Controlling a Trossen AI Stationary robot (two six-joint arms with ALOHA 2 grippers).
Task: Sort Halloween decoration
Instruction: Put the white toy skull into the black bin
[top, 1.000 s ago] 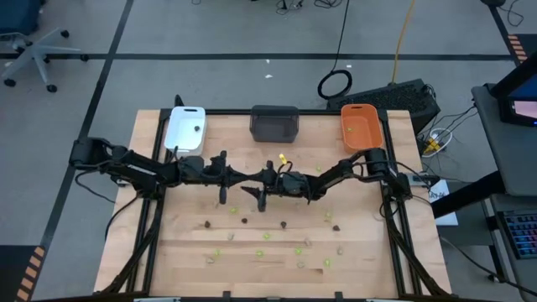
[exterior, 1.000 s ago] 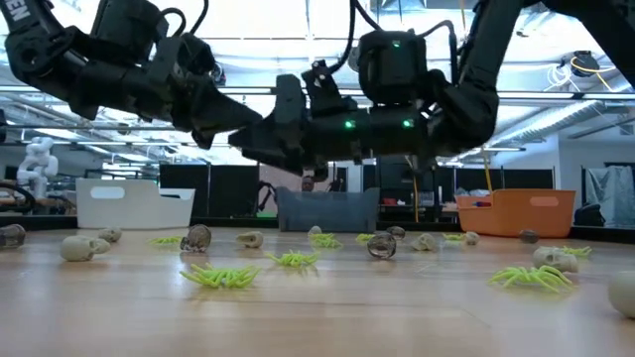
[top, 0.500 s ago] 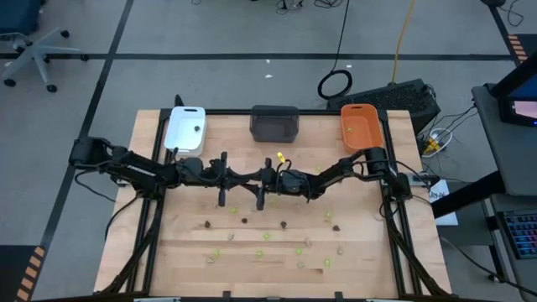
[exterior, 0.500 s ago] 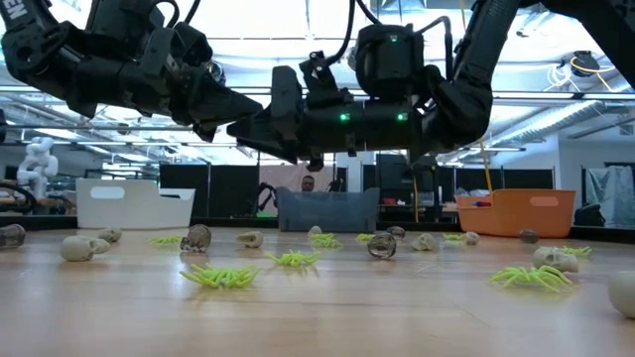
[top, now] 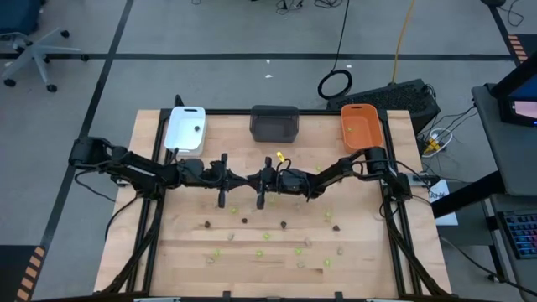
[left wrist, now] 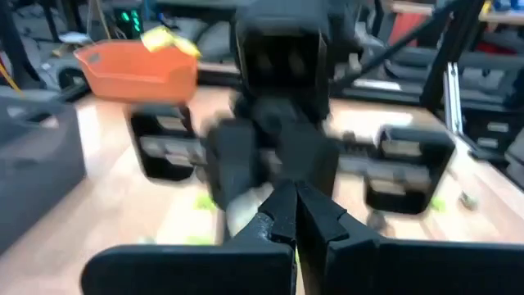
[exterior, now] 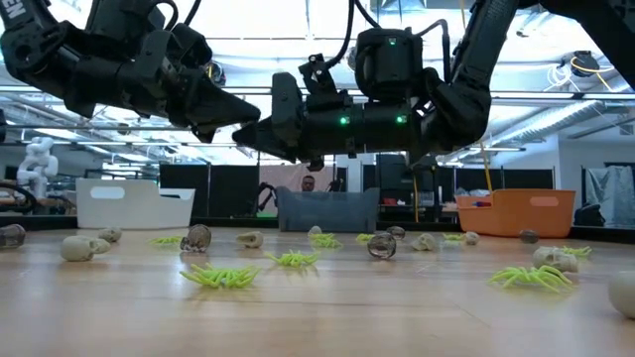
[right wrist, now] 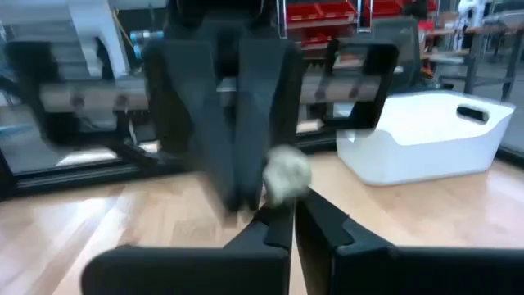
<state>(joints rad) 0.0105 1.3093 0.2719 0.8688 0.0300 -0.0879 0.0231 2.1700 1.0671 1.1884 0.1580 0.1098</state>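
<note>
A light wooden table (top: 185, 252) with a black frame stands on a grey floor marked with dark tape lines. Along its far edge sit 3 rectangular trays: a white tray (top: 185, 127) at the far left corner, a dark grey tray (top: 275, 123) at the middle of that edge, and an orange tray (top: 362, 126) at the far right corner. On the floor beyond the table lie a coiled black cable (top: 335, 85) and a yellow cable (top: 405, 33). An office chair (top: 25, 46) stands off the far left corner. In the low view, a person (exterior: 308, 183) shows just above the grey tray's rim, in the room behind.
</note>
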